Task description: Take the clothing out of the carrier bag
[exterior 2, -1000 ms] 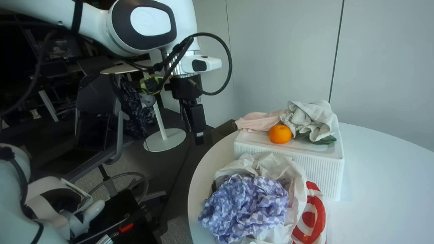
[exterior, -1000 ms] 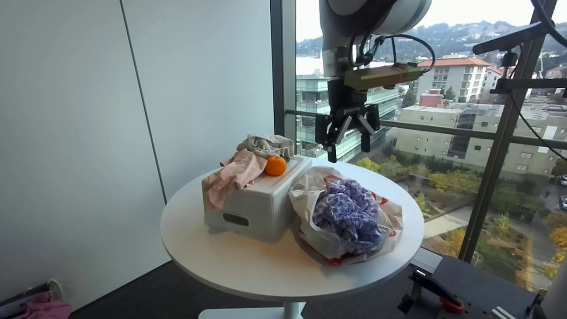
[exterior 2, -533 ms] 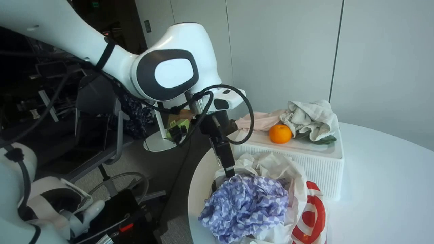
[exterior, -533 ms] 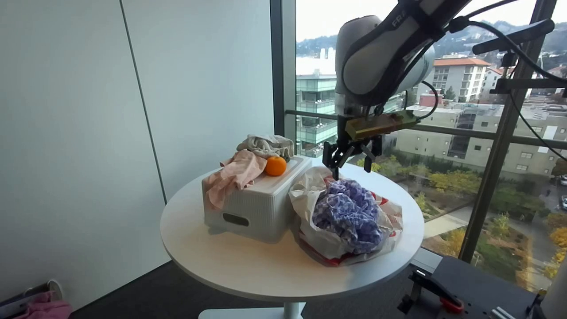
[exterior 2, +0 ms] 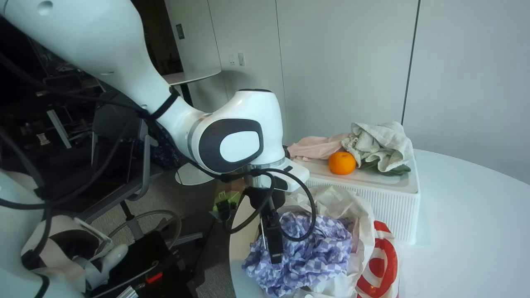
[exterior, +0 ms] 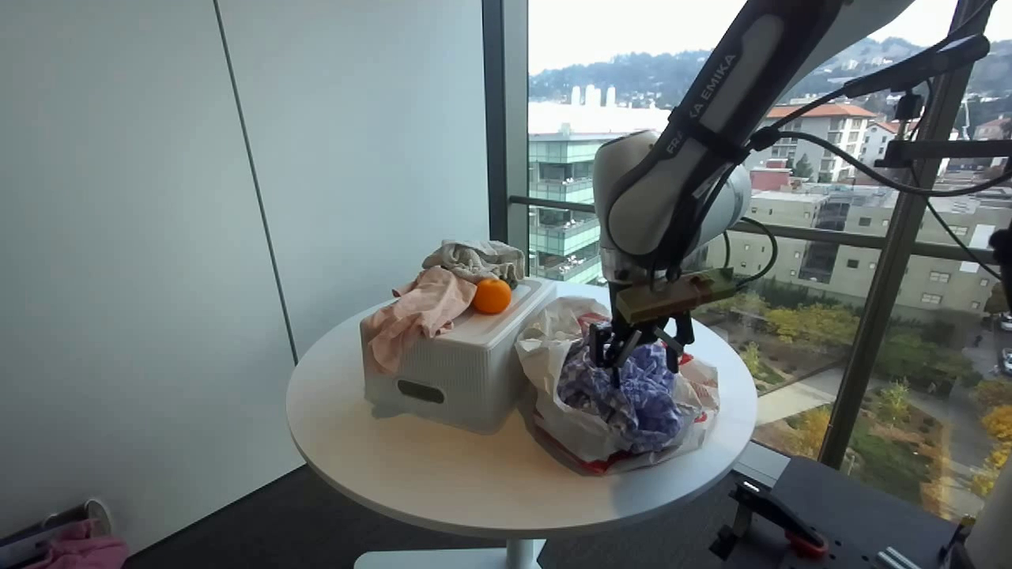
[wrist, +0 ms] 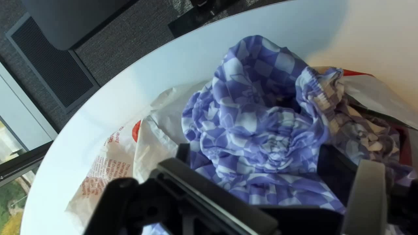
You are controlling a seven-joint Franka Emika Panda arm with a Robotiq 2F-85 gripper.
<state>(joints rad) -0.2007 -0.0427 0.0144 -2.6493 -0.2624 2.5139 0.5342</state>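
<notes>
Clothing [wrist: 248, 120]: purple-checked, bunched in mouth of carrier bag [exterior: 545, 367]
Gripper [exterior: 644, 376]: jaws apart at clothing, contact unclear

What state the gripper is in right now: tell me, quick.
Gripper: open, jaws apart, holding nothing; whether it touches the purple checked clothing cannot be told.

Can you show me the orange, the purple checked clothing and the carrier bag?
Orange [exterior: 492, 296]: in an exterior view, on its middle.
Purple checked clothing [wrist: 251, 124]: in the wrist view, middle folds.
Carrier bag [exterior 2: 345, 203]: in an exterior view, crumpled white top.
</notes>
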